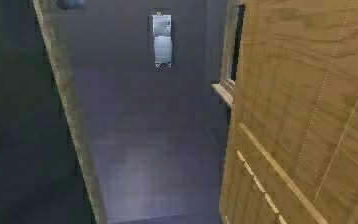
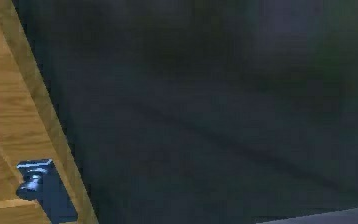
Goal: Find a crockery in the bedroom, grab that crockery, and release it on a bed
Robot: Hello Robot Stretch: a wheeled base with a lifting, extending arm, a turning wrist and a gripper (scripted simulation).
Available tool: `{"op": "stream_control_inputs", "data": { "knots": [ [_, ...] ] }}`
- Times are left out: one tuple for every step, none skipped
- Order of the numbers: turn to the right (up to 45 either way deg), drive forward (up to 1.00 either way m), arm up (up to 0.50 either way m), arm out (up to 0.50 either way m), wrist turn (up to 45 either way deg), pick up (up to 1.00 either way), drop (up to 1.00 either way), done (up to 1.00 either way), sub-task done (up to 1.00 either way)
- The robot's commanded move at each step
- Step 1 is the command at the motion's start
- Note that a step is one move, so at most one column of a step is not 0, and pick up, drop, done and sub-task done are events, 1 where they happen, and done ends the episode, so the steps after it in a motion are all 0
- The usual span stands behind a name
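In the forward view I look through a doorway into a small dim room with a grey-purple floor (image 1: pixel 152 150). On its far wall hangs a small silver fixture holding a pale roll (image 1: pixel 162 40). No crockery shape can be made out here.
An open wooden door (image 1: pixel 307 120) stands close at the forward view's right, with a wooden frame edge (image 1: pixel 72 110) and a dark wall (image 1: pixel 22 120) at the left. The arm side view has the same wooden door (image 2: pixel 17 130) with a metal handle (image 2: pixel 37 185) against a dark wall (image 2: pixel 217 100).
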Motion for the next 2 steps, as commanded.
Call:
{"op": "stream_control_inputs", "data": {
  "knots": [
    [0.0, 0.80, 0.00, 0.00, 0.0, 0.00, 0.00, 0.00, 0.00],
    [-33.0, 0.00, 0.00, 0.00, 0.0, 0.00, 0.00, 0.00, 0.00]
  ]
}}
